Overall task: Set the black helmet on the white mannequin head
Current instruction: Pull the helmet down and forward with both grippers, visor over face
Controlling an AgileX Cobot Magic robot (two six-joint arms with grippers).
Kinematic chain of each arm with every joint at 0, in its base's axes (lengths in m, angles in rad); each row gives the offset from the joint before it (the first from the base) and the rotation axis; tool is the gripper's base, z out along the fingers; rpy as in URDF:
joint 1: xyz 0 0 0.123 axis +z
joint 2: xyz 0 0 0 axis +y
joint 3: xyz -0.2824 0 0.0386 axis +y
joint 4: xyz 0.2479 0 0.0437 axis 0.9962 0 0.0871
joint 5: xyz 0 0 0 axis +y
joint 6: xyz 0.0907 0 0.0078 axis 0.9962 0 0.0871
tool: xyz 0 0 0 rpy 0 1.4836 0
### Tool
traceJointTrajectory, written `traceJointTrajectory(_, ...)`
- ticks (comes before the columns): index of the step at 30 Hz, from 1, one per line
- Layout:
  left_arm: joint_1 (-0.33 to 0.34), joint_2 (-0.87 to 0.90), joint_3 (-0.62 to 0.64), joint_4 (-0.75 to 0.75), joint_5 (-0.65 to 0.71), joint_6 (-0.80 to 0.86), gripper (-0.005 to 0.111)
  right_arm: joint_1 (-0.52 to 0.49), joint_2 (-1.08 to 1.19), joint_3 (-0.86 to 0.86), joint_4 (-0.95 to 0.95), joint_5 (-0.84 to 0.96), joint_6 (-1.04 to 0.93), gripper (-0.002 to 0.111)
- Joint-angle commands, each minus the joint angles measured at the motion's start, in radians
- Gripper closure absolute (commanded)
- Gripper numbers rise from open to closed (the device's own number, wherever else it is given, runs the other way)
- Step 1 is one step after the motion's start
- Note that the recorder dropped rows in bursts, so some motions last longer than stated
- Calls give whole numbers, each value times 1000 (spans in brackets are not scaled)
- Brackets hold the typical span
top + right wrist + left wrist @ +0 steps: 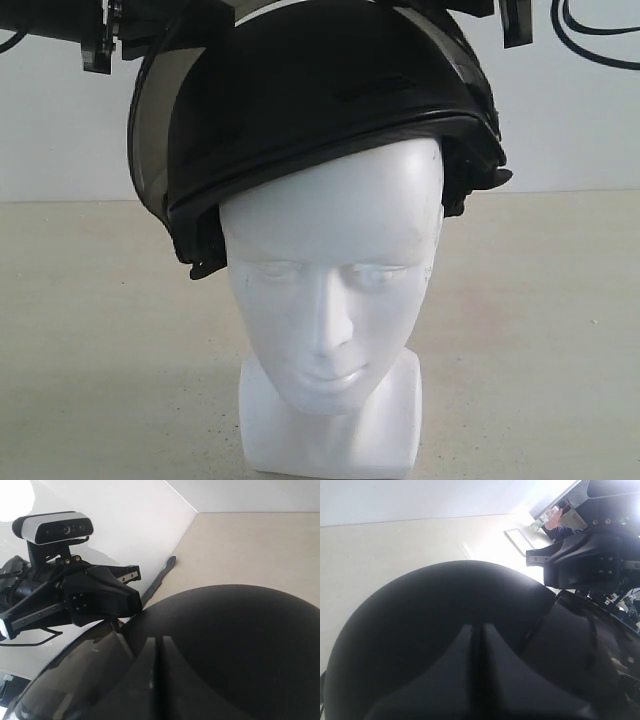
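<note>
The black helmet (320,90) is sitting on the crown of the white mannequin head (330,270), but crooked. Its rim is dipping low on the left of the exterior view and riding high on the right. We are holding both arms at the top of the shell. The left gripper (477,630) and right gripper (156,641) are each showing fingers drawn together, with only a thin seam between. We are judging that the high side needs easing down gently and evenly, so the head is not tipping.

Soft, even daylight throughout; blown-out glare in both wrist views, whose close foregrounds blur darkly.
</note>
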Motion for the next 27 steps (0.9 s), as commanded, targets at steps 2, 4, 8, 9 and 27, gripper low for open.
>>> traceJointTrajectory(2, -28, -40, 39, 38, 127, -8, 102, 63, -10, 4, -85, 22, 23, 108)
traceJointTrajectory(4, -28, -47, 46, 38, 127, -8, 102, 70, -10, 4, -91, 22, 34, 108)
traceJointTrajectory(8, -28, -63, 70, 34, 127, -10, 102, 71, -33, 4, -105, 22, 51, 108)
traceJointTrajectory(9, -28, -67, 75, 34, 127, -10, 102, 71, -41, 4, -110, 22, 53, 108)
traceJointTrajectory(27, -93, -116, 77, 99, 127, -54, 102, 111, -151, 79, -239, 22, 123, 108)
